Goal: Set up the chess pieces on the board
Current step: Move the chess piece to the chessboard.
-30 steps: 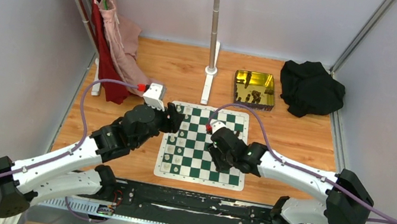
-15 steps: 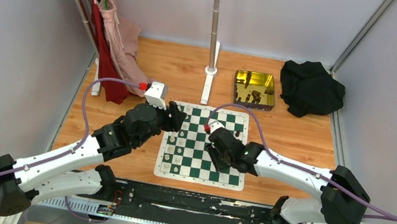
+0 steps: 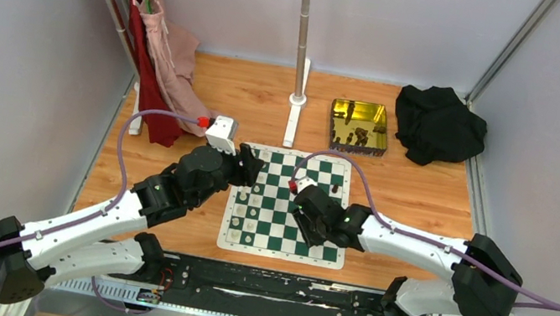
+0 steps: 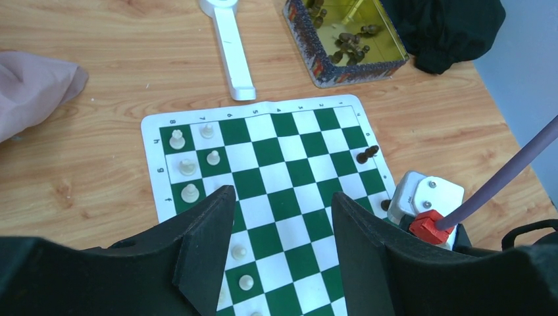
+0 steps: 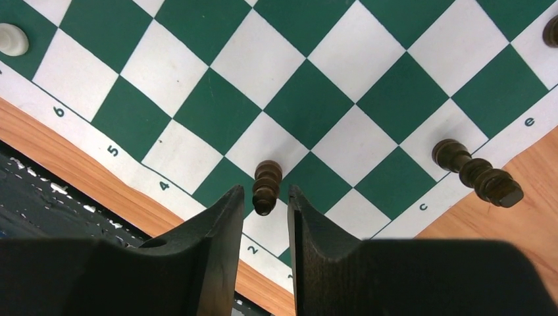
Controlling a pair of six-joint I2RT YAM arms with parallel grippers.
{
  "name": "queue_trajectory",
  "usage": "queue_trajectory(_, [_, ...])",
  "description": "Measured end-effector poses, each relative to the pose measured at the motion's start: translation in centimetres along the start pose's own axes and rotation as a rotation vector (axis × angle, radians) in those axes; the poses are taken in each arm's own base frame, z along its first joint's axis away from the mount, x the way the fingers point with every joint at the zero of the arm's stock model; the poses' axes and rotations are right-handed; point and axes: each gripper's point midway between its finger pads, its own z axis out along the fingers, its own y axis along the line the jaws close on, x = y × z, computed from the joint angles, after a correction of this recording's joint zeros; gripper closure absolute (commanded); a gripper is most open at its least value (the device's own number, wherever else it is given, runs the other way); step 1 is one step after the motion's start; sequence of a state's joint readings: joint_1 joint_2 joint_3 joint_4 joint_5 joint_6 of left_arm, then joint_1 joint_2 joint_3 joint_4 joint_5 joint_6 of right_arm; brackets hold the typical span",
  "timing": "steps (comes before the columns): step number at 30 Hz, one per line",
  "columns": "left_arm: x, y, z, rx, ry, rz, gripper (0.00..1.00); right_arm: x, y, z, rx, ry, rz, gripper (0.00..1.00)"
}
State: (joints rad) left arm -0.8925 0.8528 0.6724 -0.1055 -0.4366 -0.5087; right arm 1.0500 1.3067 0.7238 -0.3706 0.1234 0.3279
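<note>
The green-and-white board (image 3: 275, 208) lies between my arms. My right gripper (image 5: 265, 197) hangs low over its near right corner (image 5: 309, 105), open, with its narrow jaws either side of the top of a dark brown chess piece (image 5: 266, 186) and a thin gap on each side. A second dark piece (image 5: 477, 172) stands upright at the board's right edge, and a third (image 5: 551, 31) shows at the frame edge. My left gripper (image 4: 283, 197) hovers open and empty over the board's left half (image 4: 289, 151). The standing dark piece (image 4: 366, 155) also shows there.
Cream-white pieces (image 4: 187, 164) stand along the board's left columns. A gold tin (image 3: 359, 126) with more dark pieces (image 4: 349, 49) sits behind the board. A white pole base (image 4: 230, 46), pink cloth (image 3: 172, 65) and a black cloth (image 3: 439, 124) lie on the wooden table.
My right gripper's jaws have narrowed around the dark piece, and that arm has shifted slightly left. The left arm has barely moved.
</note>
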Motion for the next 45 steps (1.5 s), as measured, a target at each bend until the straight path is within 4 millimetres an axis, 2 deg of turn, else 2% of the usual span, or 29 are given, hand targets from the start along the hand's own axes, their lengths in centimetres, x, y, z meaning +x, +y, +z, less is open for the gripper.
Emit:
queue_trajectory(3, [0.0,0.0,0.0,0.0,0.0,0.0,0.39,0.3,0.0,0.0,0.001,0.007,0.003,0.72])
queue_trajectory(10, [0.0,-0.1,0.1,0.002,0.0,-0.001,0.39,0.5,0.1,0.1,0.001,0.011,0.014,1.0])
queue_trajectory(17, [0.1,-0.1,0.1,0.003,0.001,0.0,0.39,0.5,-0.3,-0.3,0.017,0.007,0.015,1.0])
queue_trajectory(27, [0.1,-0.3,0.2,0.007,0.002,0.0,0.39,0.4,-2.5,-2.5,0.123,-0.037,0.049,1.0])
queue_trajectory(38, [0.2,-0.4,0.2,0.01,0.003,-0.002,0.39,0.8,-5.1,-2.6,0.242,-0.031,0.1,1.0])
queue_trajectory(45, [0.2,-0.5,0.2,0.012,0.003,-0.003,0.39,2.3,-7.5,-2.0,0.287,0.008,0.174,1.0])
